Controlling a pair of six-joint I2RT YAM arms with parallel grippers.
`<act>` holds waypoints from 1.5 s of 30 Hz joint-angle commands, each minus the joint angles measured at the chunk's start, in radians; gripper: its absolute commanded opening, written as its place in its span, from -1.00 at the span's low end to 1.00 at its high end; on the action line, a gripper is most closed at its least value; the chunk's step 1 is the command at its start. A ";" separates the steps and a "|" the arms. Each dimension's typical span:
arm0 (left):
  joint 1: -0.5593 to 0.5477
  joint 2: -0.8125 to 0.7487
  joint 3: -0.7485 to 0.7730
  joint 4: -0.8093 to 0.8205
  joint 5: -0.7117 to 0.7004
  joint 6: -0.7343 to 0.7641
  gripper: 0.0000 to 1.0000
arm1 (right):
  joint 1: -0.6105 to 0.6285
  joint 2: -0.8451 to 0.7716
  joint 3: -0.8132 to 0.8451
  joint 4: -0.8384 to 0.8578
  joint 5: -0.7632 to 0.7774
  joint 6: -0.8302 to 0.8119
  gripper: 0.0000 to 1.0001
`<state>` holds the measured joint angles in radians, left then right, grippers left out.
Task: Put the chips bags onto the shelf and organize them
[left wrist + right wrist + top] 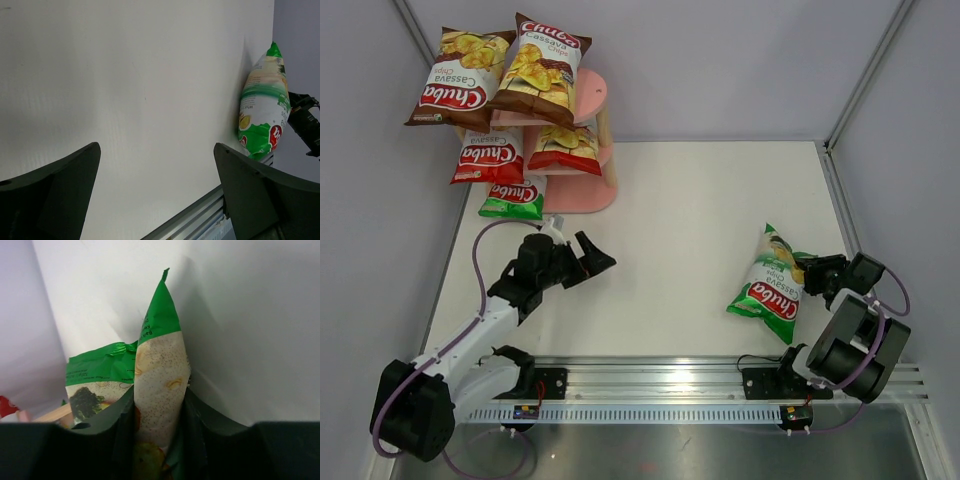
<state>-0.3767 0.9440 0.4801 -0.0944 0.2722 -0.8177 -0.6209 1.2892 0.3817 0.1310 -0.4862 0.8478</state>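
Note:
The pink shelf (592, 96) stands at the far left. Two brown chips bags (460, 75) (542, 68) lie on its top board. Two red-white bags (488, 155) (565, 148) are on the middle board, and one green bag (513, 198) is at the bottom. A second green bag (772, 278) lies at the right of the table. My right gripper (817, 272) is closing on its right edge, and the bag (160, 370) is pinched between the fingers (160, 400). My left gripper (595, 258) is open and empty over the table's left middle (156, 150). It faces the green bag (262, 110).
An aluminium rail (720, 375) runs along the near edge. Grey walls close in the left, back and right sides. In the right wrist view, more green bag (95, 375) shows behind one finger. I cannot tell whether it is the same bag.

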 commanded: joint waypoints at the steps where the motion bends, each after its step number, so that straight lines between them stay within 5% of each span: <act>1: -0.034 0.039 0.028 0.120 0.056 0.015 0.98 | 0.006 -0.027 -0.015 0.082 -0.084 0.102 -0.21; 11: -0.272 -0.022 -0.035 0.344 -0.189 0.031 0.98 | 0.059 -0.106 0.017 0.050 -0.086 0.290 -0.57; 19: -0.335 0.025 -0.072 0.536 -0.183 0.074 0.98 | 0.170 -0.114 0.042 0.084 -0.008 0.416 -0.90; 25: -0.409 0.105 -0.109 0.657 -0.223 0.103 0.98 | 0.248 -0.113 0.077 0.108 0.038 0.520 -0.92; 37: -0.611 0.427 -0.103 1.197 -0.396 0.187 0.98 | 0.322 -0.082 0.114 0.219 0.044 0.784 -0.92; 45: -0.646 0.630 -0.064 1.528 -0.498 0.201 0.98 | 0.472 -0.100 0.154 0.321 0.116 1.004 -0.94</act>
<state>-1.0195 1.5379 0.3794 1.1450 -0.1223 -0.6575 -0.1978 1.2255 0.4629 0.3515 -0.4118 1.7260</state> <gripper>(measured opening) 0.988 0.294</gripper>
